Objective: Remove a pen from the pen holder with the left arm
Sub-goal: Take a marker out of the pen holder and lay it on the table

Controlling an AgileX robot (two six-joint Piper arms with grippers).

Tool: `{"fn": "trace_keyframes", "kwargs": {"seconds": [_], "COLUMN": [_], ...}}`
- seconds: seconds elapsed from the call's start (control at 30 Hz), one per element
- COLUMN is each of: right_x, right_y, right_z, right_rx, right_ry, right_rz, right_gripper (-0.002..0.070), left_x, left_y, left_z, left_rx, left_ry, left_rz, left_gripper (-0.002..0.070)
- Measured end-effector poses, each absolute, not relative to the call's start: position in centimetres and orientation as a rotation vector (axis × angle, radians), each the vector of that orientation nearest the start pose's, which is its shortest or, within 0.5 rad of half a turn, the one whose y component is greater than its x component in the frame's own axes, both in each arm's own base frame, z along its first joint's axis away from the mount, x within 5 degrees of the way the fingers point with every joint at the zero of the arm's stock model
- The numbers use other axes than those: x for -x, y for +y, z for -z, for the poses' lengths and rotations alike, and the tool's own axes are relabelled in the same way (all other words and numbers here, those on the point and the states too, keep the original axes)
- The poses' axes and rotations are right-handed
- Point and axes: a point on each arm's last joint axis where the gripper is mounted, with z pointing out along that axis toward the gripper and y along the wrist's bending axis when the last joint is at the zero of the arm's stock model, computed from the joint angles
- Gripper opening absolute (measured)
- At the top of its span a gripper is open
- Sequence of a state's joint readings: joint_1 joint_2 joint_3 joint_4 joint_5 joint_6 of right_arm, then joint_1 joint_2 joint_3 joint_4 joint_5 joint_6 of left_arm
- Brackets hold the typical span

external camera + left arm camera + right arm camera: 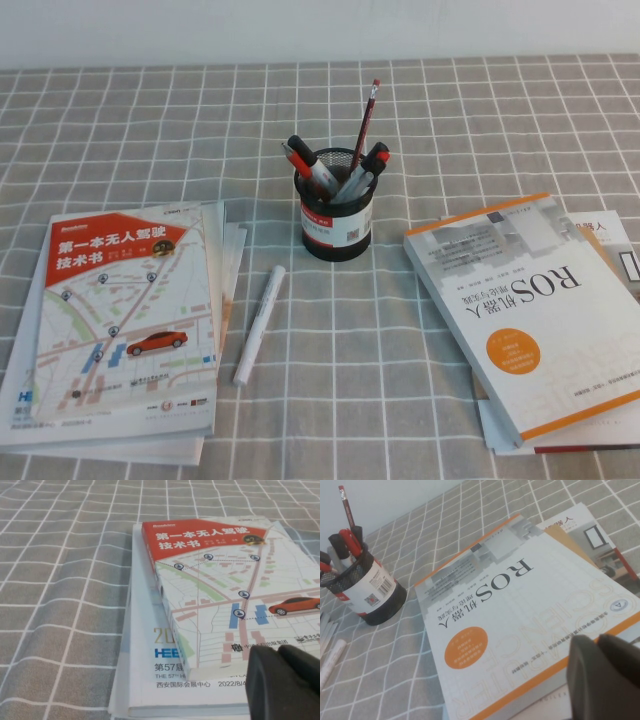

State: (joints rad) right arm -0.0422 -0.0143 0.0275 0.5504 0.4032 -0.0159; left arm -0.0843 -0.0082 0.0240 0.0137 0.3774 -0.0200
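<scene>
- Pen holder, black mesh with a red and white label, stands upright at the centre of the high view on the grey checked cloth.
- I see several pens and a red pencil sticking out of its top, leaning outward.
- One white pen lies flat on the cloth to the lower left of the holder, apart from it and near the left book stack.
- A map-cover book tops the stack at lower left; a ROS book tops the stack at lower right.
- My left gripper hangs over the map-cover book, fingers pressed together, grasping nothing.
- My right gripper hangs over the orange-edged end of the ROS book, fingers together too, empty.
</scene>
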Motion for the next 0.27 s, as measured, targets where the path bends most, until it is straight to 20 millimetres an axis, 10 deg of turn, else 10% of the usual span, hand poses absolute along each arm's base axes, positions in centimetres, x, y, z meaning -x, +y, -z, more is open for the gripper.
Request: {"fn": "trace_keyframes", "kwargs": {"seconds": [0.27], "right_x": [-5.20], "right_y": [1.66], "right_z": [-17.38], "right_rx": [-0.357], "right_ry": [1.835], "right_rz": [-0.509], "right_gripper": [-0.0013], "left_x": [-5.23], "left_y": [-0.42], "left_z": [-17.17], "left_rx": [-0.069], "left_ry": [1.873], "left_rz": [0.062], "left_gripper": [-0.0003]}}
